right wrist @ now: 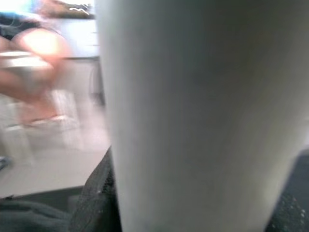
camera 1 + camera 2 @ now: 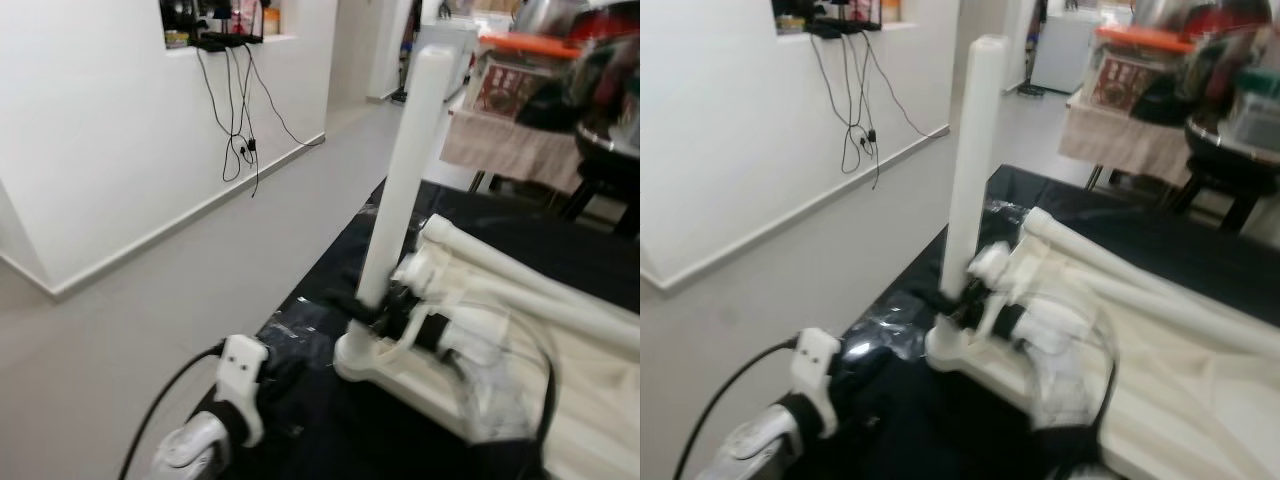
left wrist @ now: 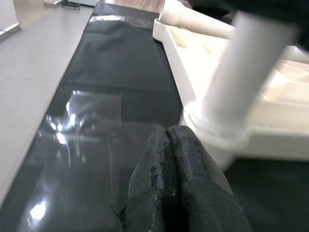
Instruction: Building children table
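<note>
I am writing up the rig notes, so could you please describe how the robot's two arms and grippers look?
The left arm is silver with a white wrist block and a trailing black cable; its gripper has textured black fingers. The right gripper has black fingers on a white wrist.

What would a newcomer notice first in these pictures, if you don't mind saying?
A white table leg stands upright in a corner socket of the upturned white tabletop, which lies on a black sheet on a table. The right claw grips the leg near its base. The left claw, shut, hovers low over the sheet beside that corner.
</note>
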`<state>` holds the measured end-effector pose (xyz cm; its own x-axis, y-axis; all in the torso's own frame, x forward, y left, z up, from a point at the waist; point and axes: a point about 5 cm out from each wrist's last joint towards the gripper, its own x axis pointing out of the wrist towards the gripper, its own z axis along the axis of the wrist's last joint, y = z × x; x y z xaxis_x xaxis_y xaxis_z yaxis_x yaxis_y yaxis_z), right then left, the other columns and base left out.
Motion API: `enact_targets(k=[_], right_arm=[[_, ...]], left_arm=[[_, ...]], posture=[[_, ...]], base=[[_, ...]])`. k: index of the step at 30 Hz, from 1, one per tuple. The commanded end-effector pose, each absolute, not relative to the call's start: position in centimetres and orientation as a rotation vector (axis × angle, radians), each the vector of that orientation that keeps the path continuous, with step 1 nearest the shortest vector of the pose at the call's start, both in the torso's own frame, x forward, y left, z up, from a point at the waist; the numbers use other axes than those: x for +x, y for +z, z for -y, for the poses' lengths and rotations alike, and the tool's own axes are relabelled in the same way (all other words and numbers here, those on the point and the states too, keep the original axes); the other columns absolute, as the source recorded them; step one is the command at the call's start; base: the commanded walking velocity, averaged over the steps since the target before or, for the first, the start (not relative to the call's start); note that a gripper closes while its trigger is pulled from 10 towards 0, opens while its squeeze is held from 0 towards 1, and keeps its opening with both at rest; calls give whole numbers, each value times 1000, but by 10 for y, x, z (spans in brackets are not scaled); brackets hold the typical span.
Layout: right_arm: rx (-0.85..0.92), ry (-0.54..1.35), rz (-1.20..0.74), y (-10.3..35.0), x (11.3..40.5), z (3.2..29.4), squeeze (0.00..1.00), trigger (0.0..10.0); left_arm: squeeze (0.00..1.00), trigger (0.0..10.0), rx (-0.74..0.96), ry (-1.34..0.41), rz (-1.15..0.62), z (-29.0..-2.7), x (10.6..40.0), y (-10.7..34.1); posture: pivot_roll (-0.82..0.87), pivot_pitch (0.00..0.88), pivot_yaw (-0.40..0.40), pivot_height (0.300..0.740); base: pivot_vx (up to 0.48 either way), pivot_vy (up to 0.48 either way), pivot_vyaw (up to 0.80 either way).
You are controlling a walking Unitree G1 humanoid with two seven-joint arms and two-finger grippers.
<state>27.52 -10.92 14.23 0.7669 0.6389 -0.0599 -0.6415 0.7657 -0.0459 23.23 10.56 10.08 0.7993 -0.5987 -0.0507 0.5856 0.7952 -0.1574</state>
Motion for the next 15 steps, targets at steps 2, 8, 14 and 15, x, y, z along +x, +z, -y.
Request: enact_targets(k=[2,8,14,15], right_arm=[[-110,431,-247,116,272,129,0,0],[-96,413,-239,113,279,129,0,0],[-59,411,-195,117,284,131,380,10000],[-59,411,-195,117,284,131,380,10000]], left_arm=[[0,10000,-139,-663,-110,-106,233,102],[0,10000,-133,-639,-101,-107,233,101],[0,10000,-134,-645,-104,-108,234,101],[0,10000,-134,-645,-104,-108,234,101]], posture=[[34,0,-73,740],[37,0,-74,740],[19,0,-68,740],[19,0,-68,740]], base=[[0,0,0],[0,0,0],[0,0,0],[0,0,0]])
